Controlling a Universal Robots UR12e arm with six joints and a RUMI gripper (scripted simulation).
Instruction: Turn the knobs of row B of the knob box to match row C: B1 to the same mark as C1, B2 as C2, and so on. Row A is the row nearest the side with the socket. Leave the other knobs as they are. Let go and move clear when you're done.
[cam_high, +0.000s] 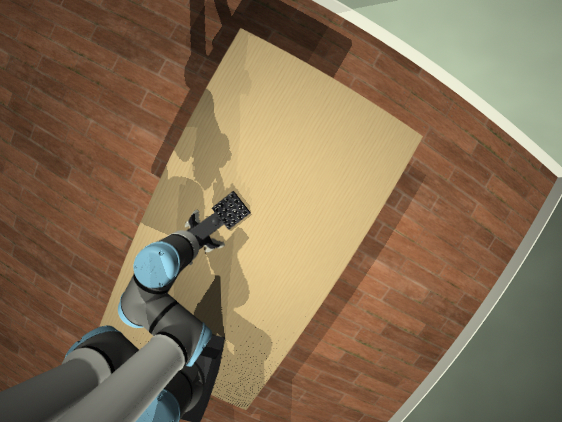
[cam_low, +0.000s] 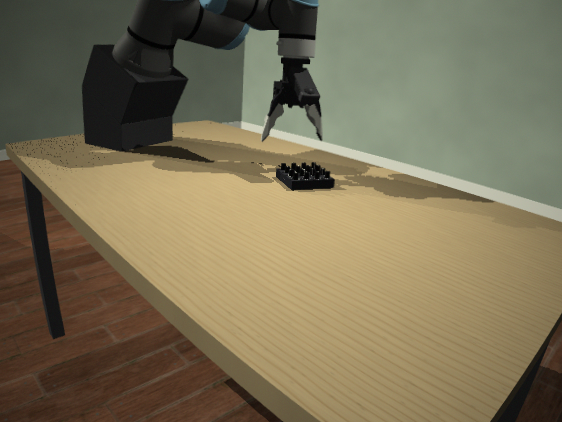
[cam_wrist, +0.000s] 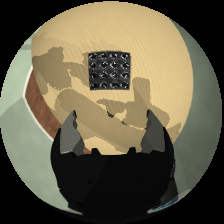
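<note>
The knob box (cam_high: 231, 210) (cam_low: 302, 177) (cam_wrist: 109, 70) is a small black square box with a grid of black knobs, lying flat on the wooden table (cam_high: 325, 150) (cam_low: 300, 300) (cam_wrist: 165, 60). The knob marks and the socket side are too small to read. My gripper (cam_high: 205, 231) (cam_low: 292, 136) (cam_wrist: 111, 110) is open and empty. It hangs well above the table, a little to the robot-base side of the box, with its fingers pointing down. In the wrist view the box lies ahead of the fingertips, apart from them.
The robot's black base (cam_low: 127, 100) (cam_high: 210, 370) stands at one end of the table. A green wall with a pale skirting (cam_low: 410, 167) runs behind the table. The floor (cam_high: 75, 100) around it is brown wood.
</note>
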